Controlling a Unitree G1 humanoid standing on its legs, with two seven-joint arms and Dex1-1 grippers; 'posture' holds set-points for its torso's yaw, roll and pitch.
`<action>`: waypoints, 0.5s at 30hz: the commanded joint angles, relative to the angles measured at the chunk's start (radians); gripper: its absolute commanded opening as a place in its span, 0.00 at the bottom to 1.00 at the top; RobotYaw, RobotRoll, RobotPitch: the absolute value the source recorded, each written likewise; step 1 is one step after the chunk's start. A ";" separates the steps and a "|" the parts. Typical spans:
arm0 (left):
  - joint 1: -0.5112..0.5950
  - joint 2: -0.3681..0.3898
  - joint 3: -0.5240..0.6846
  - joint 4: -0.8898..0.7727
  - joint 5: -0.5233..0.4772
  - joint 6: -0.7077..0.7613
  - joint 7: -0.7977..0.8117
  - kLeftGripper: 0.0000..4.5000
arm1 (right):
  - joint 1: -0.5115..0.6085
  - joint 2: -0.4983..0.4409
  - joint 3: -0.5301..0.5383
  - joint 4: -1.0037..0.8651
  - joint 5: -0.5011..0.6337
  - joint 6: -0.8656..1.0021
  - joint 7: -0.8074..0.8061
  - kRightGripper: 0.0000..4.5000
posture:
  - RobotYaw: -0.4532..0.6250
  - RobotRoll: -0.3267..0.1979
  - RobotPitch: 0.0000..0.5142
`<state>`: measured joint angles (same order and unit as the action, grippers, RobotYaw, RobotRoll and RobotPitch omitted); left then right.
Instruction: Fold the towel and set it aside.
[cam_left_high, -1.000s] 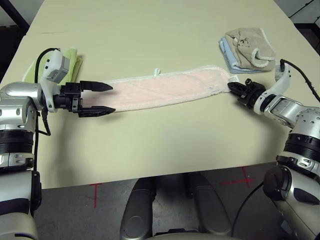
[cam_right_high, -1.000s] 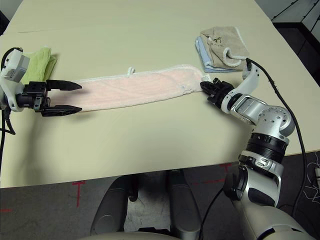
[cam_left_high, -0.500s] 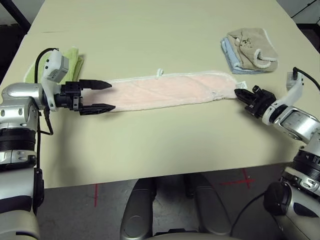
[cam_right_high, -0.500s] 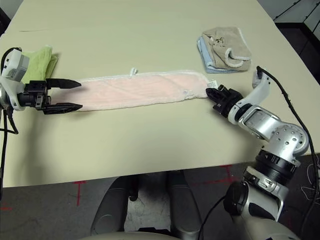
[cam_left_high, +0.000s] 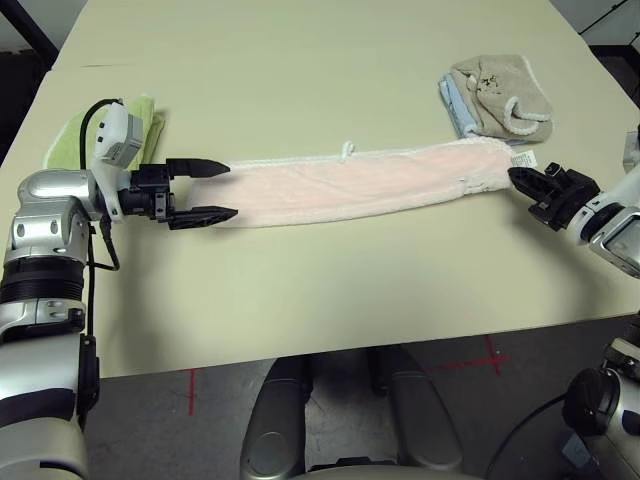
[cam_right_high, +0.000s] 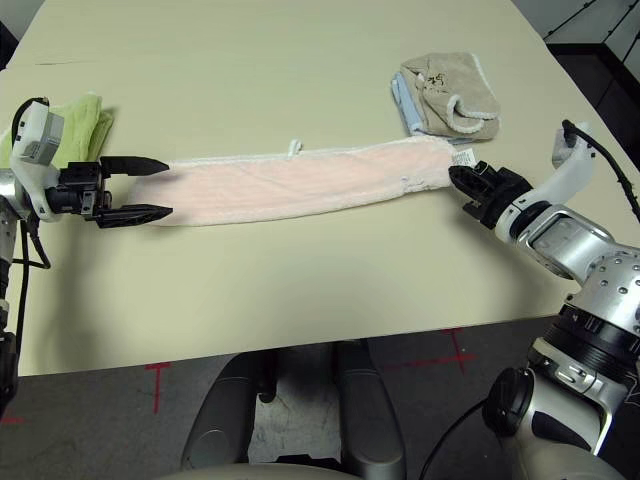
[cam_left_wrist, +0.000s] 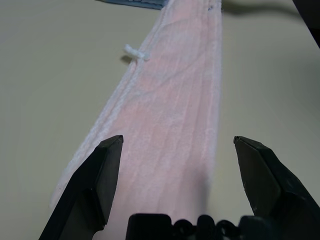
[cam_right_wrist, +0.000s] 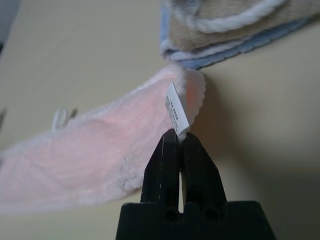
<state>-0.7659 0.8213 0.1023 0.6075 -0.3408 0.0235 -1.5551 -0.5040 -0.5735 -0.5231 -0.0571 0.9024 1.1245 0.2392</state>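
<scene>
The towel (cam_left_high: 350, 185), pale pink with white edging and a small loop, lies as a long narrow strip across the middle of the table (cam_left_high: 300, 290). My left gripper (cam_left_high: 230, 190) is open at the strip's left end, one finger on each side of it well above the table; the left wrist view shows the towel (cam_left_wrist: 175, 100) running away between the fingers. My right gripper (cam_left_high: 515, 178) is shut on the towel's right-hand corner, pinching it by the white tag (cam_right_wrist: 176, 110) with its fingertips (cam_right_wrist: 170, 145) together.
A light green towel (cam_left_high: 75, 135) lies at the left edge behind my left arm. A folded beige and blue stack (cam_left_high: 500, 95) sits at the back right, close to the pink towel's held end. The table's front edge runs near both arms.
My right gripper has moved right and towards the front edge, drawing the towel's right end with it, so the strip lies longer. The left gripper has stayed open at the left end.
</scene>
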 joint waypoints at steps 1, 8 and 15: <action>0.014 -0.008 0.005 0.022 0.008 -0.045 0.007 1.00 | 0.035 -0.056 0.107 0.014 -0.093 -0.105 0.127 0.01 | 0.42 0.62 0.57; 0.017 -0.004 0.001 0.025 0.007 -0.054 0.005 1.00 | 0.032 -0.157 0.266 0.030 -0.250 -0.322 0.349 0.01 | 0.42 0.62 0.57; 0.016 -0.008 -0.004 0.027 0.006 -0.051 0.001 1.00 | -0.025 -0.175 0.328 0.002 -0.287 -0.390 0.482 0.01 | 0.42 0.62 0.56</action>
<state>-0.7659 0.8130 0.1023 0.6350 -0.3387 -0.0214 -1.5434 -0.5256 -0.7384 -0.2110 -0.0330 0.6153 0.7457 0.6873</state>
